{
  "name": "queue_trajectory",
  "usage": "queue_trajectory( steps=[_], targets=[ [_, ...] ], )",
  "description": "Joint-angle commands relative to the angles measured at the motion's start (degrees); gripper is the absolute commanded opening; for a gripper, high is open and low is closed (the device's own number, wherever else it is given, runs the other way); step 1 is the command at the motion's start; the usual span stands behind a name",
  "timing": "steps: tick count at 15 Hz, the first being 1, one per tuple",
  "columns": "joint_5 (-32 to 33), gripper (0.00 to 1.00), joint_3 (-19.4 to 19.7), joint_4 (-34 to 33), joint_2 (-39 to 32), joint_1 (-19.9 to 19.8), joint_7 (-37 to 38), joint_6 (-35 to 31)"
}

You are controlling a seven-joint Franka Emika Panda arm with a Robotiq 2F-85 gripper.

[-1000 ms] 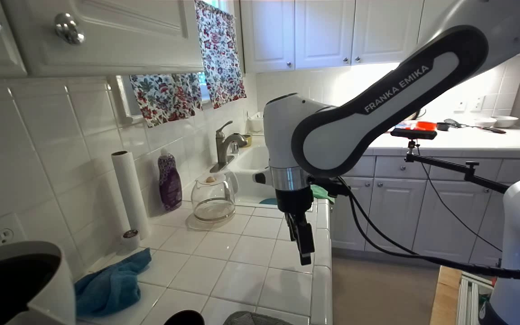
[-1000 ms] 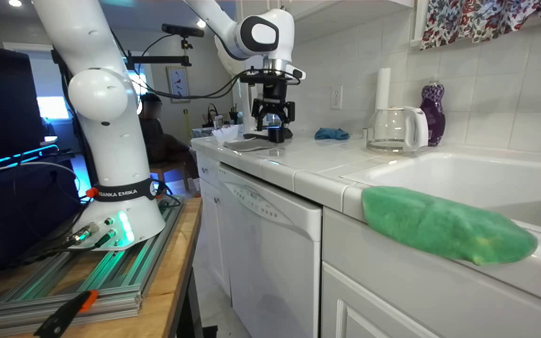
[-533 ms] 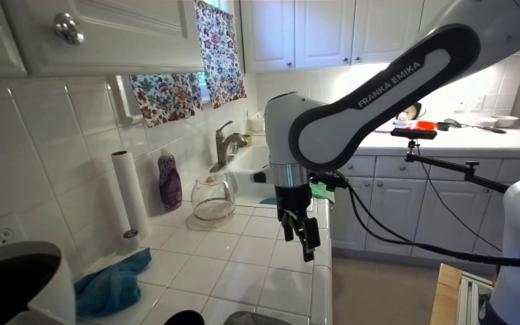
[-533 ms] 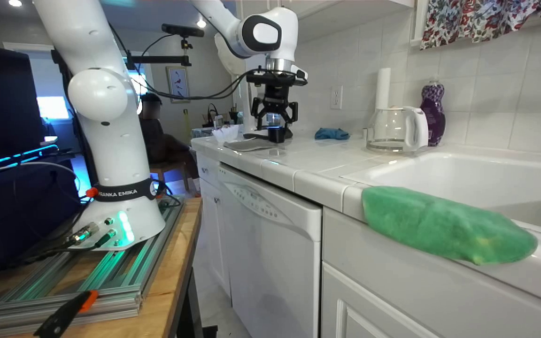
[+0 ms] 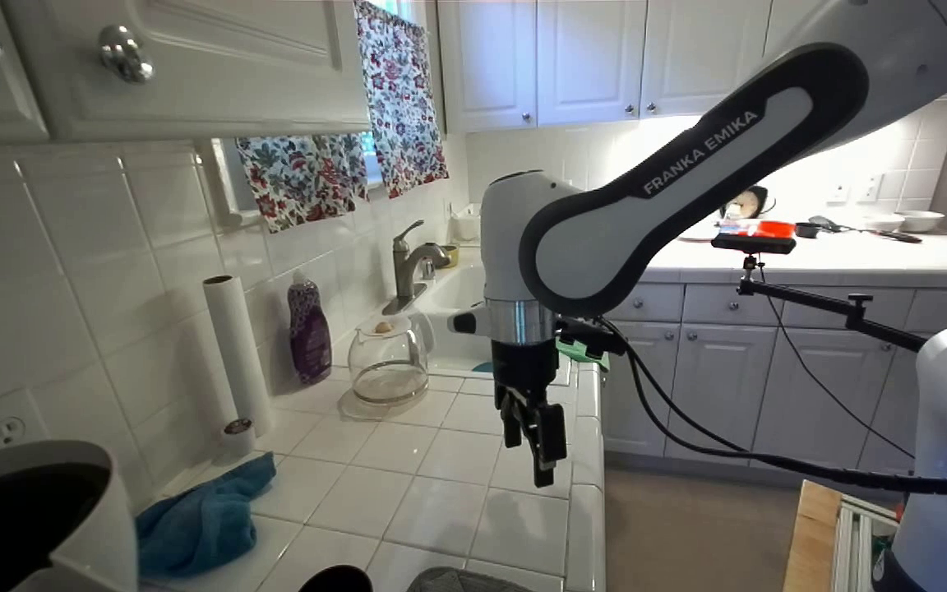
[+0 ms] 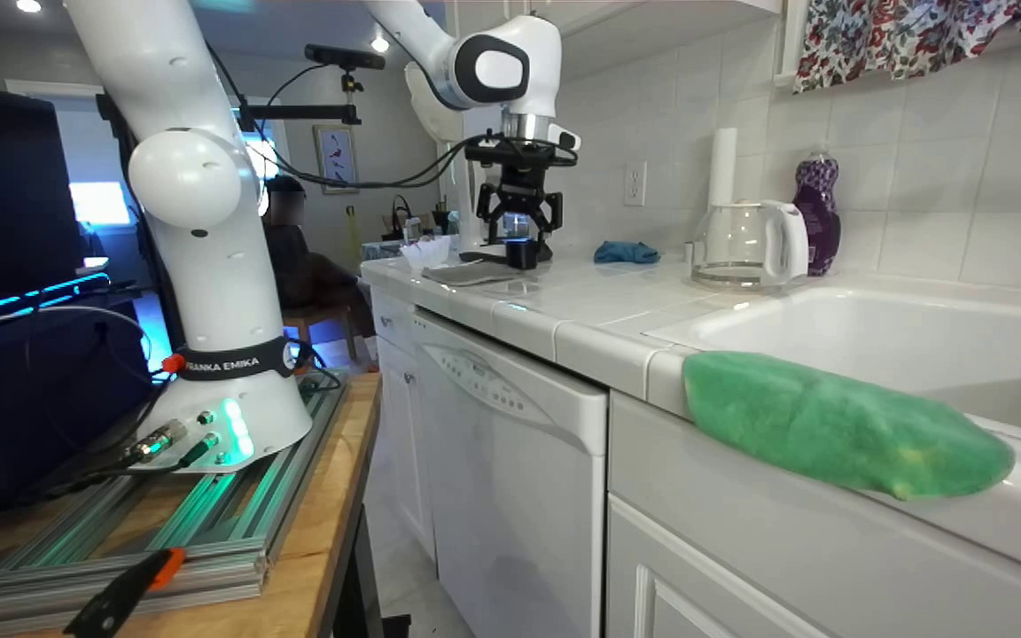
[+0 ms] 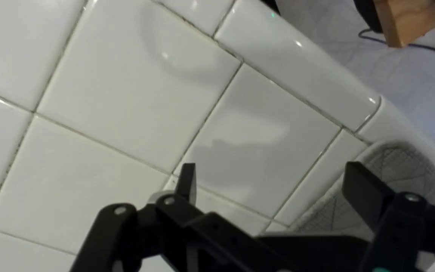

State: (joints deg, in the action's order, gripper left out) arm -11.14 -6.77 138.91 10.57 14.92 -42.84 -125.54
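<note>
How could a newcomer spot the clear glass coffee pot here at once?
Find the white-tiled kitchen counter, then the glossy white sink set into it. Beside the sink stands the glass coffee pot. Unlike the tall purple plastic bottle near it, it is squat, see-through and has a white handle.

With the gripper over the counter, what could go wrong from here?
The open gripper could drag the gray quilted pad, which shows beside one finger in the wrist view, if it comes down there. Swinging toward the sink might knock the glass carafe standing near it. The loosely sagging cables may snag on the edge of the counter.
</note>
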Motion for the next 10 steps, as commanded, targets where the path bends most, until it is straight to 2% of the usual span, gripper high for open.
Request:
queue_trajectory(
  steps=[1, 5, 10],
  targets=[
    [-8.7, 1.0, -1.3, -1.1, -4.4, 1.7, 0.1, -5.4],
    [-18.1, 1.0, -4.0, -2.8, -10.1, 3.3, -3.2, -6.7],
    [-22.1, 1.0, -8.0, -5.1, -14.1, 2.8, -3.6, -7.3]
  ],
)
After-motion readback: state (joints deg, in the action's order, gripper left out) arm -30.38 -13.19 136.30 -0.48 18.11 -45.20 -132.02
